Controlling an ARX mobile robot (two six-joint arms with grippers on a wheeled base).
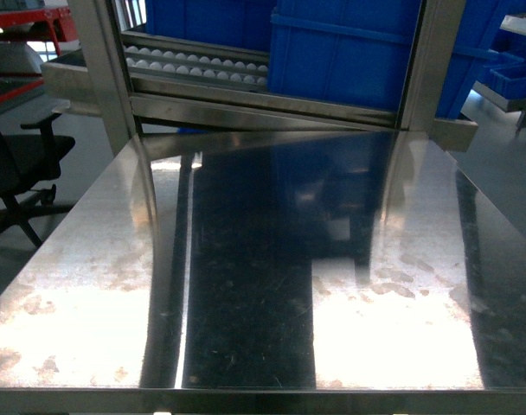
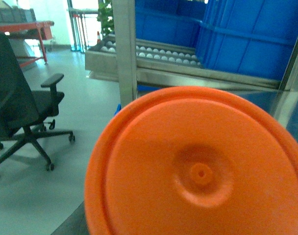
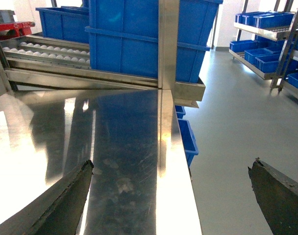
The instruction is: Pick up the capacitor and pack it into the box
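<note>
i see no capacitor or box on the steel table [image 1: 246, 285], so nothing is packed; right gripper [image 3: 171, 196] spread, left gripper closed on the capacitor.

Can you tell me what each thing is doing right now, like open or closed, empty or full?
Steel table: bare and shiny in the head view, nothing on the part shown.
Orange round capacitor: fills the left wrist view, close to the camera.
Left tool: partly in view, holding the capacitor.
Right tool: open, nothing between its fingers.
Blue crates: stacked behind the table; contents hidden.
Office chair: empty, standing on the floor.
</note>
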